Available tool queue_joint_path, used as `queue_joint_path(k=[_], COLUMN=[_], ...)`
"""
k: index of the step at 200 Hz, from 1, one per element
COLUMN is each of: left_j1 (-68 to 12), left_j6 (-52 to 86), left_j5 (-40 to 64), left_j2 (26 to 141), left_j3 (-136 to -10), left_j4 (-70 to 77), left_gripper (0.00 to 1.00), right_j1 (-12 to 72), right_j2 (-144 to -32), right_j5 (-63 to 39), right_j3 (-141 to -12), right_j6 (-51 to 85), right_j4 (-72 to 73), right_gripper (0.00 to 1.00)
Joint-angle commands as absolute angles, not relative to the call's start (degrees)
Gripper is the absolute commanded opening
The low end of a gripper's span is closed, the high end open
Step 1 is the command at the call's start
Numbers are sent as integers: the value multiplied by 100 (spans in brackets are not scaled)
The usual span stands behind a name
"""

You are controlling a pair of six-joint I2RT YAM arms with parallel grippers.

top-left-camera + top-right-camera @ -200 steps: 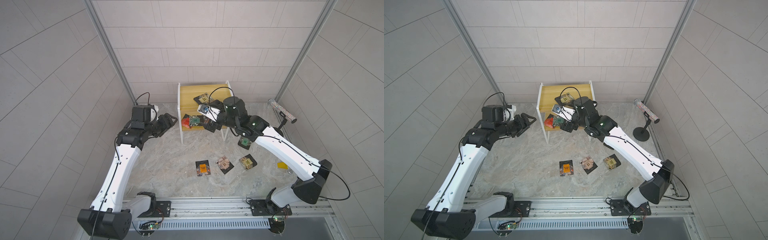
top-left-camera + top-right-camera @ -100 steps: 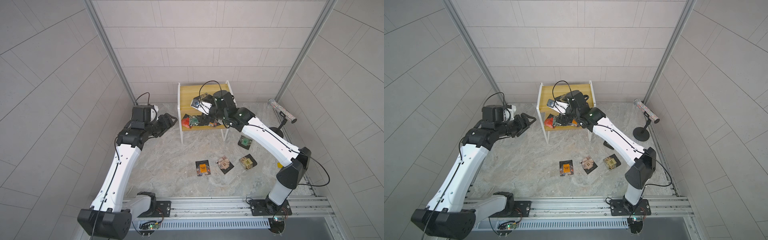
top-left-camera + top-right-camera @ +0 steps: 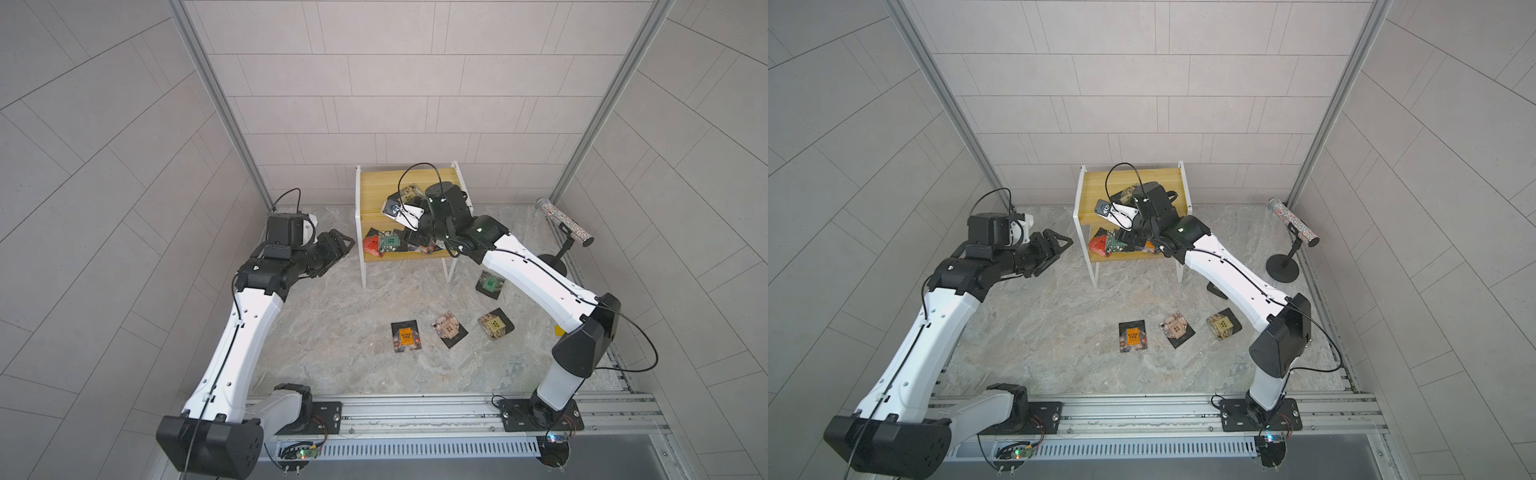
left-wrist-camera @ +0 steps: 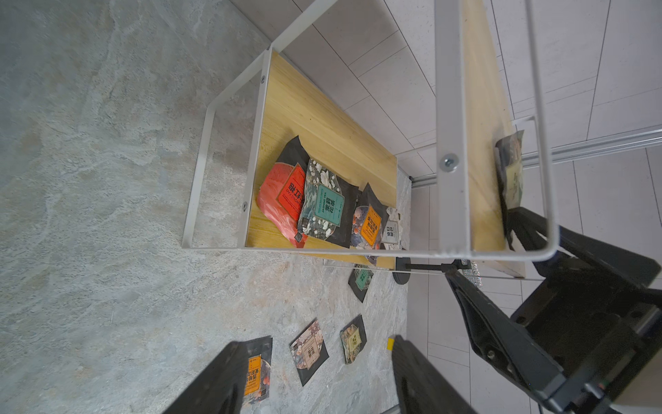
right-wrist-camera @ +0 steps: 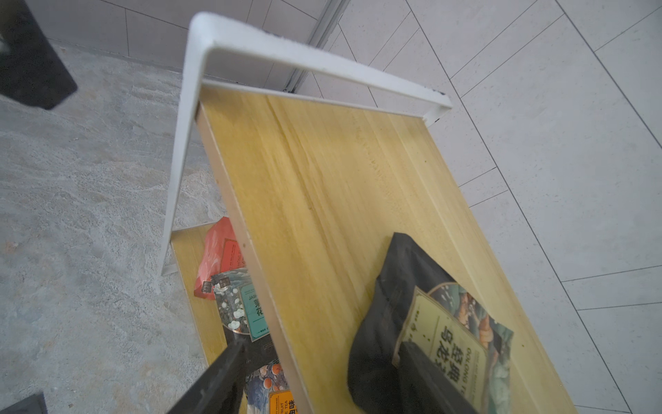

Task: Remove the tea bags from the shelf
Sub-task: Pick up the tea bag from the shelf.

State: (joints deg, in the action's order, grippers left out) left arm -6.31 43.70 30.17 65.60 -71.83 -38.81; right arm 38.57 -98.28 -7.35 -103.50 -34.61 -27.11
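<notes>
Right gripper (image 5: 324, 346) is held parted over the top-board tea bag, which, lying flat, could be pushed aside.

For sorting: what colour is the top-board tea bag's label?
Pale yellow-green, on that tea bag; clearest in right wrist view.

The scene is being lit brightly and evenly from above, and only faint, soft-edged shadows are being cast on the table (image 3: 332, 316) beneath the shelf (image 3: 374, 183). In both top views, the seams of the wall tiles (image 3: 395, 104) are being bowed toward the edges. In the right wrist view, the shelf's white frame and upper board are being shown with little blur.
</notes>
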Motion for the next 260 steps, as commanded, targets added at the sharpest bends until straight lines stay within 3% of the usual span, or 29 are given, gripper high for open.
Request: queue_joint_path(k=[1,65,114,165,215,260], left_j1=[-646,-653,-649,-650,-643,-648], left_j6=[4401,4539,4579,4597,4570,4553], left_j5=[2997,3017,3001,3006,2988,2994], left_j2=[6489,6452,6344,6236,6204,6230], left_j3=[-7094,-6983,-6918,-6840,-6785,-6763], left_j4=[-3690,-3553,-3539,-3551,-3585,-3586], left_gripper=[71,71,70,70,70,70], right_j1=[3859,3928,4008,3964,3868,3850], right_j2=[-9529,-9184,-9032,-9498,-9905,-9874], right_j5=[-702,-626,-515,-335,-317,-354], right_j3=[-10177,-10003,-10045,-10395,-10652,-10562], right_j6=[-3393,-3460,-3527,-3590,-3540,-3462], right_j4=[-2936,-2902,-2571,-2636,-2724,-2834], right_gripper=[65,64,90,97,94,73])
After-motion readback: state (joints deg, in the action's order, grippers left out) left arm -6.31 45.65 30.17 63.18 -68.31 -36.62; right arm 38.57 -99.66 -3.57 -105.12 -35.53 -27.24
